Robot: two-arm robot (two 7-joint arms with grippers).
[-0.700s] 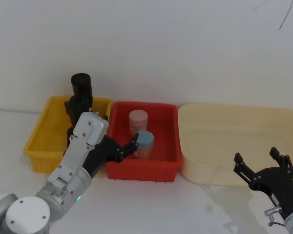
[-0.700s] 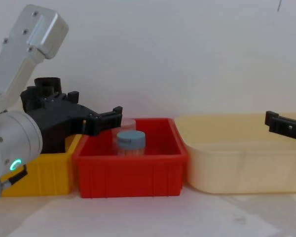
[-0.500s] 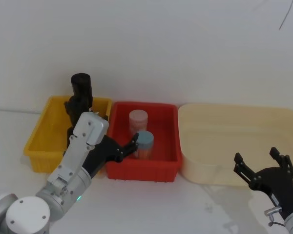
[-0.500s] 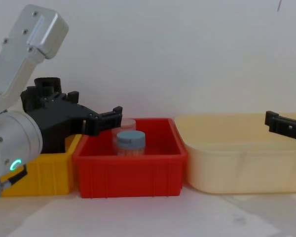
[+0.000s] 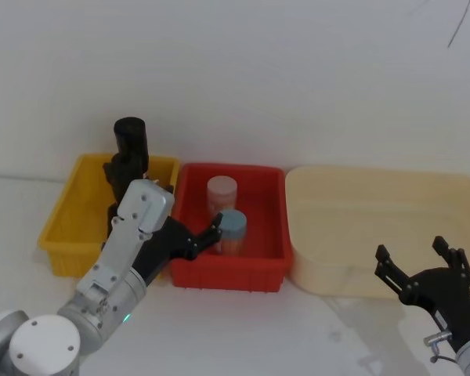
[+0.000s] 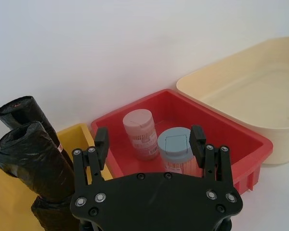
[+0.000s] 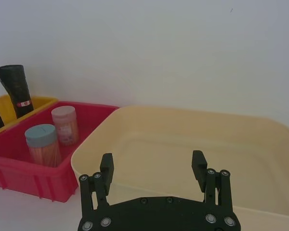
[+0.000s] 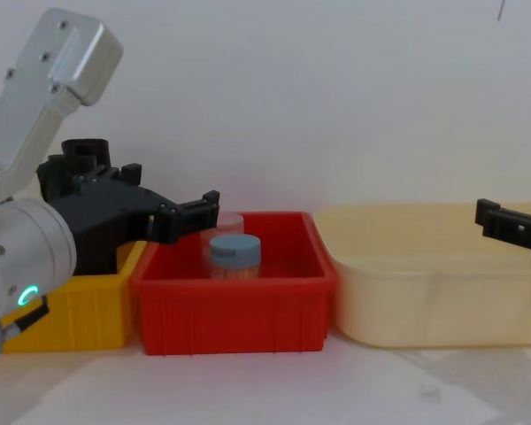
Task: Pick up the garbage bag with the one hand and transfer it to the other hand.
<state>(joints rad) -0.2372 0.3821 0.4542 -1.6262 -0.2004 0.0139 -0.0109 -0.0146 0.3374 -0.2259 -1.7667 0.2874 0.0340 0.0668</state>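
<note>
Left gripper (image 6: pixel 150 140), on the green-ringed arm, hangs with fingers spread and empty over the near rims where the yellow bin (image 5: pixel 59 227) meets the red bin (image 5: pixel 243 270). The garbage bag (image 6: pixel 36 163) stands in the yellow bin, off to one side of the fingers and untouched, in front of a slimmer labelled roll (image 6: pixel 21 109). Right gripper (image 5: pixel 411 251), fingers also apart, hovers before the cream tub (image 5: pixel 360 176).

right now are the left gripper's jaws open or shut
Open: the jaws of the left gripper stand wide apart, gripping nothing; the garbage bag sits apart from it in the yellow bin.
</note>
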